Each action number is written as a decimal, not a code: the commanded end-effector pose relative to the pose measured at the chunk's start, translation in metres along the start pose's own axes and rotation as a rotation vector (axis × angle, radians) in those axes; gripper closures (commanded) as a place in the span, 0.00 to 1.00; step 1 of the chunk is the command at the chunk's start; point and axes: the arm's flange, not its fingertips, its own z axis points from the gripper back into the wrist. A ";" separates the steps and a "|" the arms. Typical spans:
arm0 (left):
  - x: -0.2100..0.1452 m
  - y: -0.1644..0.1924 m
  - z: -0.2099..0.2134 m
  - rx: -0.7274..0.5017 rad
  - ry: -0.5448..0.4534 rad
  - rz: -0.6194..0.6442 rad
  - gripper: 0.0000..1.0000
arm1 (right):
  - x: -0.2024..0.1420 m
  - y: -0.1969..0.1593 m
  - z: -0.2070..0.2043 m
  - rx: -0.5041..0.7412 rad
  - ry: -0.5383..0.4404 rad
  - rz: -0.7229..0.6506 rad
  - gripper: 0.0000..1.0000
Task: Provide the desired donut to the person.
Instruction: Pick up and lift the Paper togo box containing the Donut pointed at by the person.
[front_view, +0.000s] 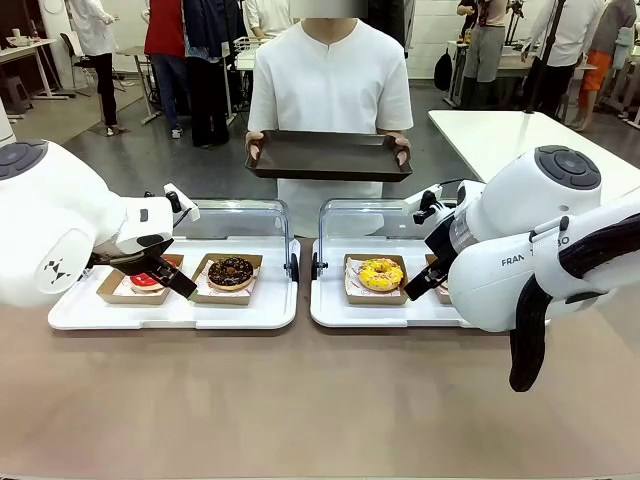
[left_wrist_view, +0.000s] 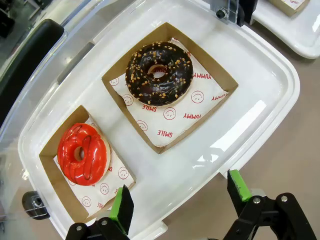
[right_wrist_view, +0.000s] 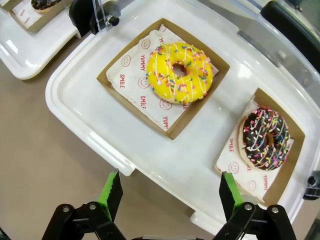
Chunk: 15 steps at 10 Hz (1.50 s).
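Observation:
Across the table the person (front_view: 330, 80) in a white shirt holds a dark tray (front_view: 328, 156) with both hands. On the left white tray (front_view: 175, 313) lie a red glazed donut (left_wrist_view: 82, 153) and a chocolate donut with nut bits (left_wrist_view: 159, 75), each in a brown box. The right white tray (right_wrist_view: 100, 130) carries a yellow sprinkled donut (right_wrist_view: 180, 72) and a chocolate sprinkled donut (right_wrist_view: 265, 137). My left gripper (left_wrist_view: 180, 197) hovers open over the left tray's near edge. Over the right tray's near edge my right gripper (right_wrist_view: 170, 192) is open too, holding nothing.
Both white trays have clear lids (front_view: 235, 215) hinged up at the back. Bare brown tabletop (front_view: 300, 400) stretches toward me. A white table (front_view: 510, 135) stands behind on the right, and bystanders move about in the background.

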 end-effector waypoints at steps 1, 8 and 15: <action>0.000 0.000 0.000 0.000 0.000 0.000 0.00 | 0.000 0.000 0.000 0.000 0.000 0.000 0.00; 0.014 0.016 0.076 0.035 0.026 -0.023 0.00 | 0.002 0.008 0.085 -0.002 0.037 -0.026 0.00; 0.076 0.048 0.209 0.067 0.033 0.021 0.00 | 0.039 -0.005 0.238 -0.089 0.098 -0.067 0.00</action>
